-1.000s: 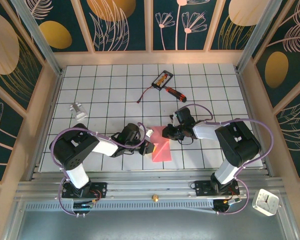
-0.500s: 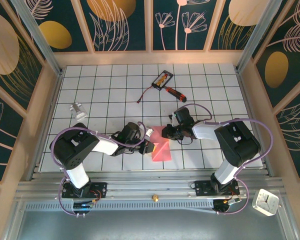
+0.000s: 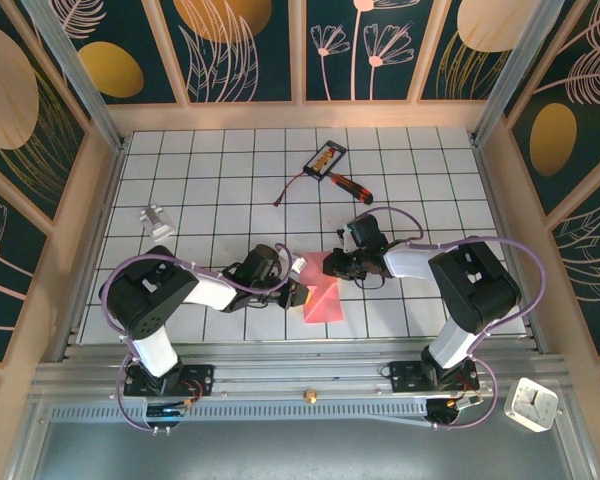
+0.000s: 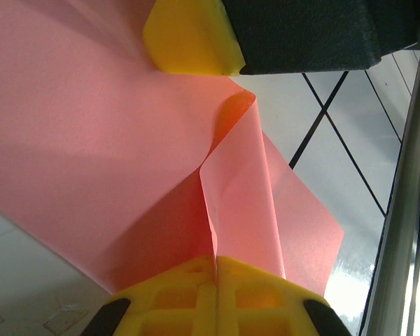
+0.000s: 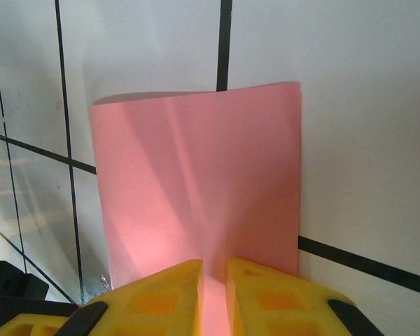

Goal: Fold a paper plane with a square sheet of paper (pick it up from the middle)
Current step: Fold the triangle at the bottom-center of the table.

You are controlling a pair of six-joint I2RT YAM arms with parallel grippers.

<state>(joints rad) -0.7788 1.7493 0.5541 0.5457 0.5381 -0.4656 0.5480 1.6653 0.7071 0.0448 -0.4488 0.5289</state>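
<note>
Right at the near edge there's a little white clock (image 3: 532, 403) sitting off the right corner, face too small to read. Just past the arm bases, both grippers meet at the square sheet of paper (image 3: 326, 300). It lies on the tiled table (image 3: 200, 170) near the front, roughly midway between the two arms. It's plain pink-red with no print on it, and it's partly folded, one flap lifted off the tiles.

The left gripper (image 3: 300, 293) sits at the sheet's left edge. In its wrist view the yellow fingers (image 4: 259, 297) are pressed completely together, with a raised crease of the paper running straight down into the seam, so it's clamped on the sheet.

The right gripper (image 3: 331, 266) comes in at the sheet's far side. Its yellow fingers (image 5: 161, 294) leave just a thin slit, and the paper fills that slit. So that one isn't pinching the sheet yet, and the paper spreads out ahead of the fingers with a soft crease down its middle.

Further back there's a small silvery block (image 3: 157, 221) off to the left. Then comes a red-handled screwdriver (image 3: 351, 184), and just beyond it a black-and-orange card (image 3: 325, 157). There's some print on the card, but I honestly can't make it out.
</note>
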